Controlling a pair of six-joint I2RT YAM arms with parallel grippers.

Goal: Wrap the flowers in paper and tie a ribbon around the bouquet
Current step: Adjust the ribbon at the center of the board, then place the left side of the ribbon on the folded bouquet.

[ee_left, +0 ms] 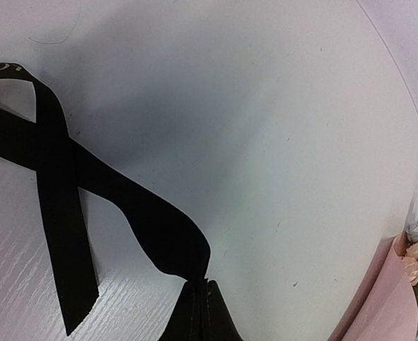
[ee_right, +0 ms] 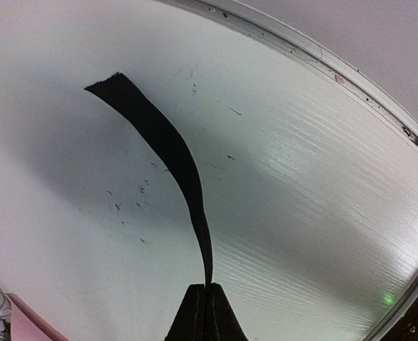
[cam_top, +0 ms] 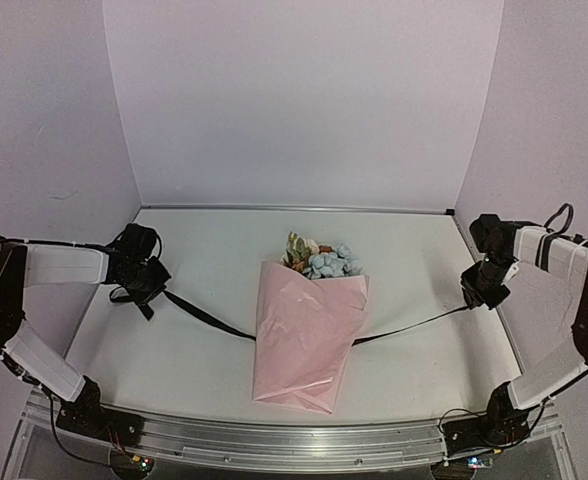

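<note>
The bouquet (cam_top: 309,335) lies flat in the middle of the table (cam_top: 424,365), blooms pointing away from the arms. The ribbon (cam_top: 206,314) appears to pass beneath it. Left gripper (ee_left: 200,288) and right gripper (ee_right: 207,290) are each clamped on a ribbon end, held out wide. Risk noted: the right tail looks shorter (less spare past the fingers), so uneven pulling may slip it free or drag the bouquet askew.

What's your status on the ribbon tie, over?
Left gripper shut on ribbon; right gripper shut on its other side. Ribbon stretched across table, passing under bouquet, not yet tied. No obstruction seen.
</note>
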